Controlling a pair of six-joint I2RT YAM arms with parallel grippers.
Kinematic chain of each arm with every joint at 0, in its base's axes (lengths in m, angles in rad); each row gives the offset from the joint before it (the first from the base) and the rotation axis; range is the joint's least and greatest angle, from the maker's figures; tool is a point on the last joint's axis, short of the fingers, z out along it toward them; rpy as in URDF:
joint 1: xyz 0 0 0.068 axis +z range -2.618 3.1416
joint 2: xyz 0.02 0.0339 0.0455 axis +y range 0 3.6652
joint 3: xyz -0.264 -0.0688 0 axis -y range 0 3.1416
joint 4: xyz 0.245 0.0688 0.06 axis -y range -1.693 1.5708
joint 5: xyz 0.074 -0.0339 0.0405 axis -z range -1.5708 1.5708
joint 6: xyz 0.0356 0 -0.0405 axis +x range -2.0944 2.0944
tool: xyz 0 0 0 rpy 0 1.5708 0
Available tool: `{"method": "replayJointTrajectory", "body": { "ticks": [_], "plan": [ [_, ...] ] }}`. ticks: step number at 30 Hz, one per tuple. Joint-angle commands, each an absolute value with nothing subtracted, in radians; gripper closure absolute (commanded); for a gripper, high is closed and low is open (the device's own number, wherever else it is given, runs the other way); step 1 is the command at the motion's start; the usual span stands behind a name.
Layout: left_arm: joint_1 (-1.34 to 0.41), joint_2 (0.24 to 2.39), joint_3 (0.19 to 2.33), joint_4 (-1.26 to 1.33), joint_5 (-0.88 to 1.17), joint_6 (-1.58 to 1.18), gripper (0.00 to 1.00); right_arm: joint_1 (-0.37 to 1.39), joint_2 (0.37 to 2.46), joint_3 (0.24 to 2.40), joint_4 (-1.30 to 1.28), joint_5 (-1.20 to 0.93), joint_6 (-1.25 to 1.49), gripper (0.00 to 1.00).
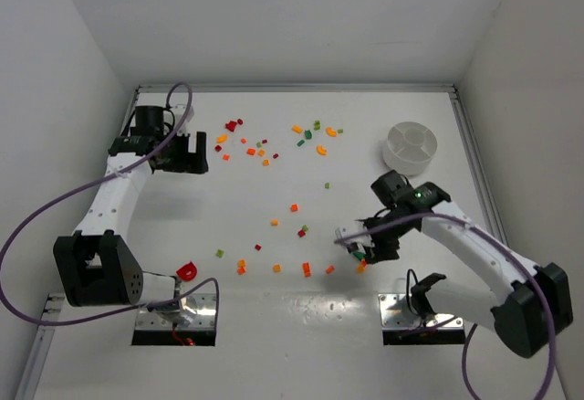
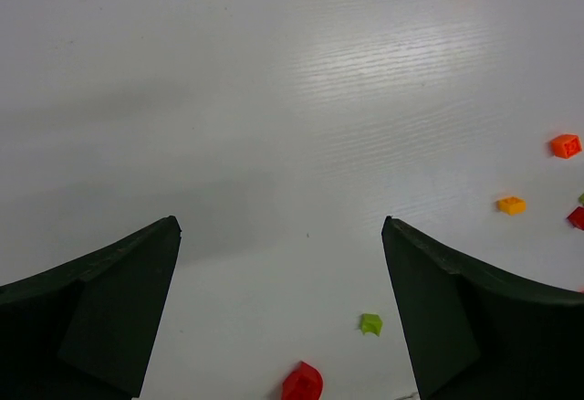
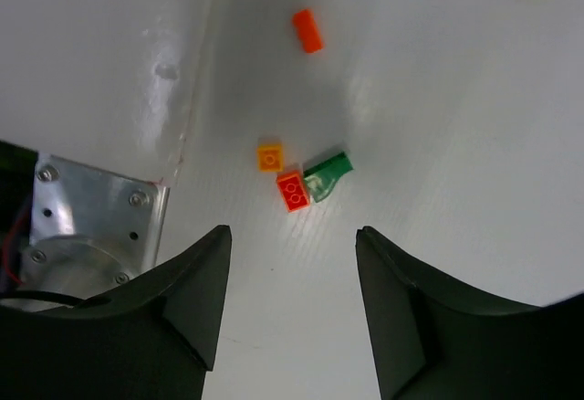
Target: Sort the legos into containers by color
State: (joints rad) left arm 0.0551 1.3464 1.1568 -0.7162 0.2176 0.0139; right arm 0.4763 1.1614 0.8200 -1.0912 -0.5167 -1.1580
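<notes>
Small red, orange, yellow and green legos (image 1: 274, 222) lie scattered over the white table. The round white divided dish (image 1: 412, 147) stands at the back right; I cannot tell whether anything is in it. My right gripper (image 1: 370, 252) hovers low over a near-right cluster. In the right wrist view it (image 3: 292, 231) is open and empty, and just ahead of its fingertips lie a red-orange brick (image 3: 293, 190), a green brick (image 3: 328, 173) touching it, and a yellow-orange brick (image 3: 270, 157). My left gripper (image 1: 187, 153) is at the back left, open (image 2: 281, 222) over bare table, holding nothing.
A lime brick (image 2: 370, 323) and a red piece (image 2: 302, 382) lie on the table, well below the left fingers. An orange brick (image 3: 307, 31) lies further ahead of the right gripper. A red curved part (image 1: 187, 270) sits by the left arm base. Metal mounting plates (image 1: 406, 313) mark the near edge.
</notes>
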Motion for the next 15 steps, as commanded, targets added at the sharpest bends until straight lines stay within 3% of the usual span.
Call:
{"method": "replayJointTrajectory", "body": {
  "ticks": [1, 5, 15],
  "plan": [
    [0.071, 1.345, 1.184, -0.718, 0.238, 0.008, 0.01, 0.549, 0.996, 0.695, -1.056, -0.465, -1.400, 0.43],
    [0.080, 1.345, 1.175, -0.718, 0.238, 0.008, 0.01, 0.615, 0.953, 0.620, -1.005, -0.439, -1.463, 0.47],
    [0.080, 1.364, 1.186, -0.718, 0.238, 0.008, 0.01, 0.784, 1.179, 0.681, -0.919, -0.448, -1.269, 0.59]
  ]
}}
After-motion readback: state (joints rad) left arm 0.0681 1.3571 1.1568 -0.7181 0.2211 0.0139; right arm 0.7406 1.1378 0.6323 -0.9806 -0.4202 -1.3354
